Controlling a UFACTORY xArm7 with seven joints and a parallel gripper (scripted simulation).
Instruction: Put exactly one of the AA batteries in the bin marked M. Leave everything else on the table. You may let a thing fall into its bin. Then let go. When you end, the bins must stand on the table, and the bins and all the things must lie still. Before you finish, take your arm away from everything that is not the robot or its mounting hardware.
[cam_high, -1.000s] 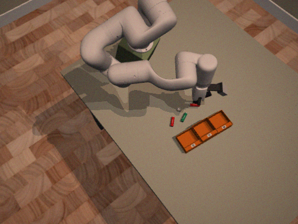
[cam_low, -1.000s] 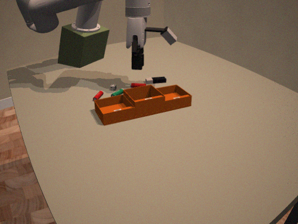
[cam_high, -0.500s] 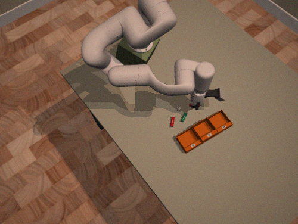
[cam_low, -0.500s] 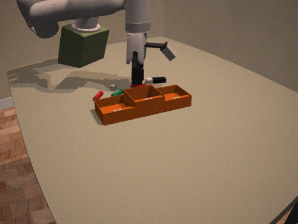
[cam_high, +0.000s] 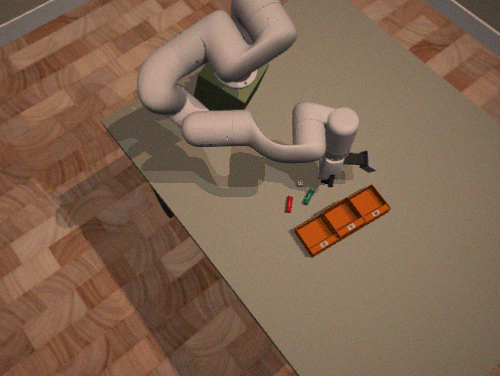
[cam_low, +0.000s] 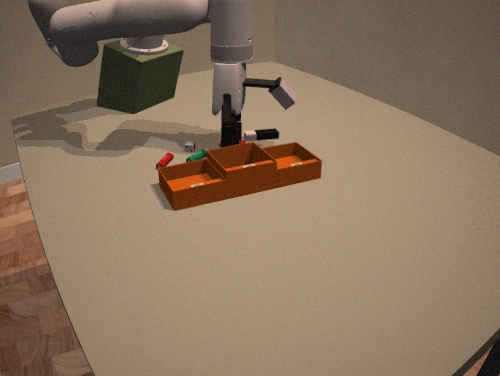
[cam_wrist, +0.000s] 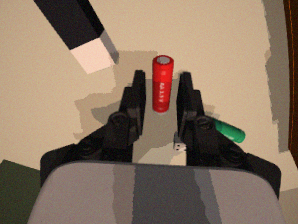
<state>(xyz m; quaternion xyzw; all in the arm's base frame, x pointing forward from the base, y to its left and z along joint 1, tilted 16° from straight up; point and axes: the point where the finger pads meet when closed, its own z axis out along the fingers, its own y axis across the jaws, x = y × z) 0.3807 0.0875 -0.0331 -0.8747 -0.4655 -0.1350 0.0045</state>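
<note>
The claw (cam_wrist: 157, 96) is hanging low over the worktop (cam_low: 300, 260) with its two fingers partly apart, straddling a red AA battery (cam_wrist: 162, 82) that is lying flat between the tips; nothing is gripped, and I cannot tell whether the pads are touching it. A green AA battery (cam_high: 308, 196) and a second red AA battery (cam_high: 289, 203) are lying near each other to one side, close to a small grey cube (cam_low: 189, 146). A black-and-white block (cam_low: 260, 134) is resting just behind the orange three-compartment bin tray (cam_low: 240, 186), which is standing flat with white labels too small to read.
</note>
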